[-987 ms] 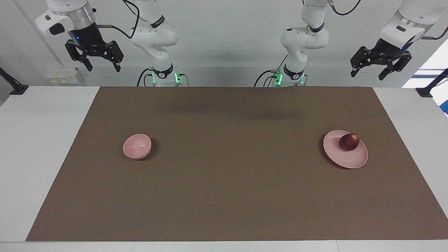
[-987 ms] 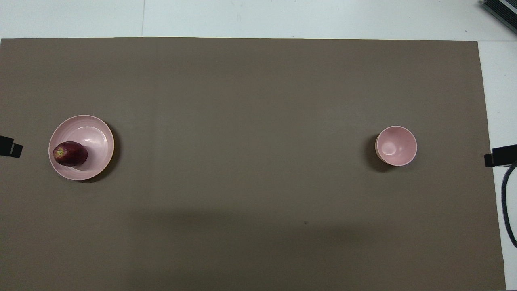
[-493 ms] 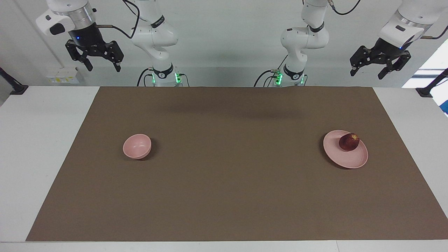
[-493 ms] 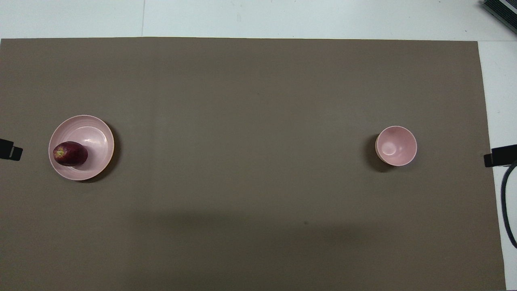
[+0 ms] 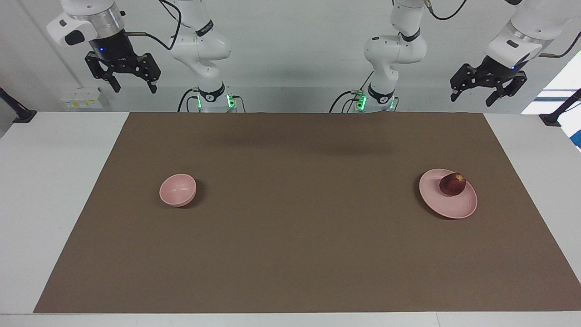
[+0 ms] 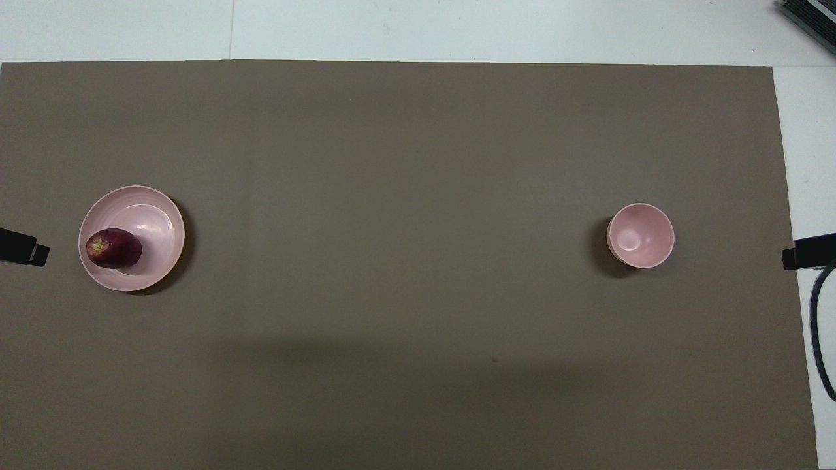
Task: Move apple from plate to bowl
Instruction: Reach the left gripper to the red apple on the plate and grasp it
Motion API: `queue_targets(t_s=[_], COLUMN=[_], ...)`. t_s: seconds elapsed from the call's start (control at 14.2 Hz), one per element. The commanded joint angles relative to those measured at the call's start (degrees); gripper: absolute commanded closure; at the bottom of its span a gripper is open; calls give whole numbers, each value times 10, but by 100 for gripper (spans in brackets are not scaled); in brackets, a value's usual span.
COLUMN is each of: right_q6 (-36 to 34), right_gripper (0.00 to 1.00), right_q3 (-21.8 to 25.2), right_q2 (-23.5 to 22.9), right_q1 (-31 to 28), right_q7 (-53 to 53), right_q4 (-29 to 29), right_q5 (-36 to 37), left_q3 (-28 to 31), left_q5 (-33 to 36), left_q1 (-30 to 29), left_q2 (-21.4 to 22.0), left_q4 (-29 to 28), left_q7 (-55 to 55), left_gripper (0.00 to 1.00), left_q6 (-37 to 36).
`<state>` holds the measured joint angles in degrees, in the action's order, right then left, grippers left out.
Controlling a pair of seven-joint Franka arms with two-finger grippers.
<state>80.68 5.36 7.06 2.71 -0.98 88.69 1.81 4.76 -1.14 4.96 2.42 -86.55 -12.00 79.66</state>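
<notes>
Brown matting (image 5: 290,236) covers the white worktop (image 5: 50,181). Both arms hang raised at the robots' end: the left tool (image 5: 488,88), fingers spread and empty, over the left arm's end of the worktop, and the right tool (image 5: 123,75), likewise released, over the right arm's end. Farther out, the apple (image 5: 452,184) sits on the plate (image 5: 447,206) toward the left arm's end, near the rim closest to the robots. Well apart, toward the right arm's end, stands the bowl (image 5: 177,190), upright.

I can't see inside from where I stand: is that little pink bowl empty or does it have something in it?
Empty. From overhead the bowl shows only its bare pink inside; the apple sits on the plate.
</notes>
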Motion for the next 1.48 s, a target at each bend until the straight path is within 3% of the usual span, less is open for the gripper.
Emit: queue_targets(t_s=[0.0, 0.35, 0.7, 1.41], right_q6=[12, 12, 12, 12], right_gripper=[0, 0, 0, 0], right_q3=[-2, -2, -2, -2], right_q2=[14, 14, 14, 14], right_q1=[-2, -2, -2, -2], right_q7=[-8, -8, -8, -8], right_q4=[18, 18, 18, 18], right_q5=[-8, -8, -8, -8], left_q3=[18, 47, 61, 61], left_q5=[-10, -10, -63, -105], left_q1=[-6, -7, -29, -63], left_q2=[19, 18, 1, -102], left_q4=[-82, -205, -275, -307], left_q7=[-14, -50, -101, -182], left_gripper=[0, 0, 0, 0], left_q6=[64, 229, 307, 461])
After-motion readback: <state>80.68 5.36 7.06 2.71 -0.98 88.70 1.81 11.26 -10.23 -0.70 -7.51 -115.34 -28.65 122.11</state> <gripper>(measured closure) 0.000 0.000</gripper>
